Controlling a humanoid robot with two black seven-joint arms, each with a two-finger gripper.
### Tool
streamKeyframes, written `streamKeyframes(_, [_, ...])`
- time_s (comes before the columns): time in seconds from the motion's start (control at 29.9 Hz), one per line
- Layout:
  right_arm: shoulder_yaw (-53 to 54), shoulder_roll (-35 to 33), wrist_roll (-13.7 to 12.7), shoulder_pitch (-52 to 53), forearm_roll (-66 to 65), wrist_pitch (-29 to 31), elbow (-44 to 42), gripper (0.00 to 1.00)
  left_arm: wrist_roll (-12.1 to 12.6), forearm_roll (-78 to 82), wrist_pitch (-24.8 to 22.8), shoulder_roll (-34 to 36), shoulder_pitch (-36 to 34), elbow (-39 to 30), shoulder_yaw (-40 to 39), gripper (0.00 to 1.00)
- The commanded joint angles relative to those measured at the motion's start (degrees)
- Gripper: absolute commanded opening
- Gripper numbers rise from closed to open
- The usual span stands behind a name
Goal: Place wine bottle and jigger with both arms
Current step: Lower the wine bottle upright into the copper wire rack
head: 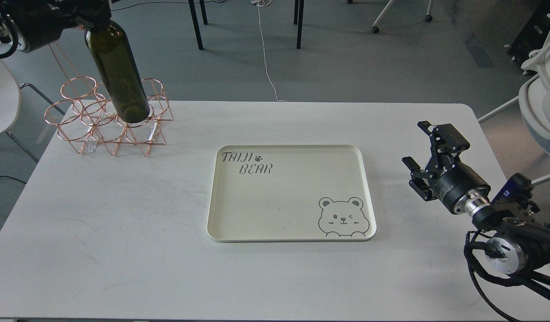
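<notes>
Left gripper (92,20) holds wine bottle (117,71) — over copper rack (109,120).

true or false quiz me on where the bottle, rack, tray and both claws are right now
1. The wine bottle is held with its base over the copper wire rack. True.
2. The cream tray holds a steel jigger. False: nothing rests on it; only the printed bear and lettering show.
3. The right claw is open and holds nothing. True.
4. The bottle lies flat on the table. False: it is held up, leaning slightly.
5. The left claw is at the bottle's neck. True, though its fingers cannot be made out.
</notes>
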Motion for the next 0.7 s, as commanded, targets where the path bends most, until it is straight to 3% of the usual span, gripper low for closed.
streamKeyframes(0.0, [0.06,-0.08,0.0,-0.02,0.0,0.0,-0.01,0.98,0.0,-0.06,0.85,-0.03,-0.01,0.38,0.42,0.11])
streamKeyframes(0.67, [0.15,-0.08,0.0,-0.37,0.0,0.0,0.08,0.98,0.0,-0.15,1.91,-1.88,0.51,3.2,0.86,0.13])
